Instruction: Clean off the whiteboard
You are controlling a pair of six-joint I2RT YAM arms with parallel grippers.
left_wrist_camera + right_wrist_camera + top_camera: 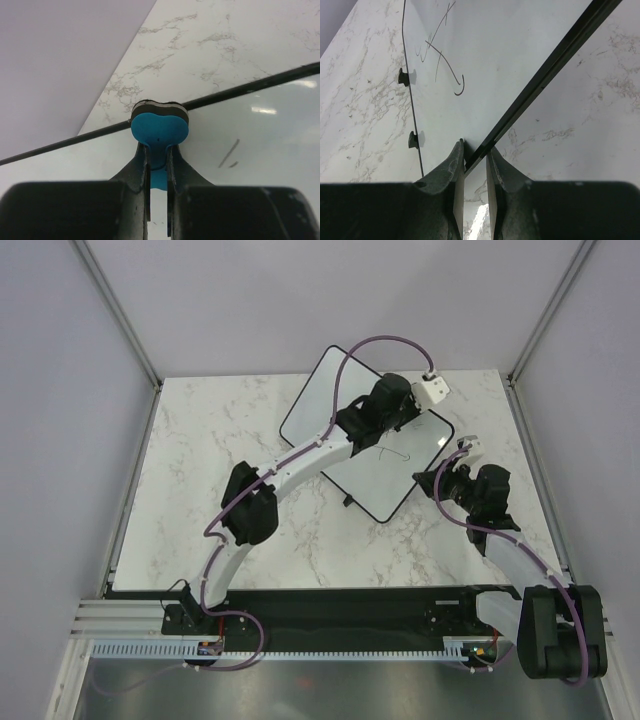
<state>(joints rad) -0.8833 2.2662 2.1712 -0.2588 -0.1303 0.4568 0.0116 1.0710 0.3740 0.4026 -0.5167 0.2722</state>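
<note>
We count one whiteboard (330,390), held tilted over the marble counter (200,440) and turned corner-up like a diamond, toward 1 o'clock from the counter's middle. Two arms reach for it, the left arm (300,462) stretching over its surface and the right arm (512,552) coming in from 4 o'clock.

The left end effector (157,150) is pressed together on one blue eraser (160,127), pinching its narrow waist. The eraser's dark pad sits at the board's black frame (250,87), at about 1 o'clock from the board's middle in the overhead view. From the left wrist we count two short dark marker dashes (229,153) on the glossy surface, at 3 o'clock from the eraser and apart from it.

The right end effector (475,152) pinches the whiteboard's edge, its two fingers nearly together with the frame running between them. This grip is on the board's 4 o'clock side. In the right wrist view we see one tangle of thin crossing scribbles (441,56) ending in a hook, up at 11 o'clock. Two small black feet (403,76) stick out from the board's left edge.
</note>
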